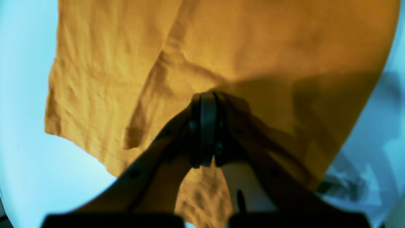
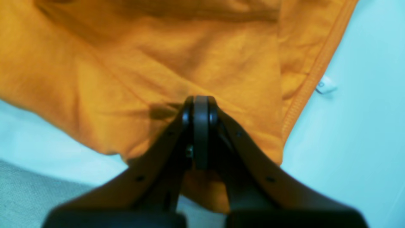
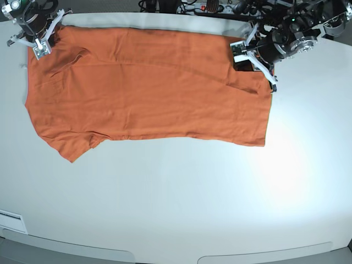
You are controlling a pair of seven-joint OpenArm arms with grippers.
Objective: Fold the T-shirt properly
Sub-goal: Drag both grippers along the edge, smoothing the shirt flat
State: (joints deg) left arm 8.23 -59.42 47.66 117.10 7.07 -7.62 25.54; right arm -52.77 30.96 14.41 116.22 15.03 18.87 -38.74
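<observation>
The orange T-shirt [image 3: 148, 93] lies spread sideways across the far half of the white table [image 3: 176, 198], one sleeve pointing toward the front left. My right gripper [image 3: 39, 50] is at the shirt's far left corner, shut on the fabric [image 2: 158, 63] near the ribbed collar; the small white tag [image 2: 326, 85] lies just beside the collar. Over at the far right corner, by the hem, my left gripper [image 3: 242, 58] is also shut. In the left wrist view the cloth [image 1: 126, 63] bunches around its closed fingertips [image 1: 207, 98].
Cables and a power strip [image 3: 209, 6] run along the table's far edge behind both arms. A white label [image 3: 11, 220] sits at the front left edge. Grey flooring [image 2: 31, 196] shows past the table edge in the right wrist view.
</observation>
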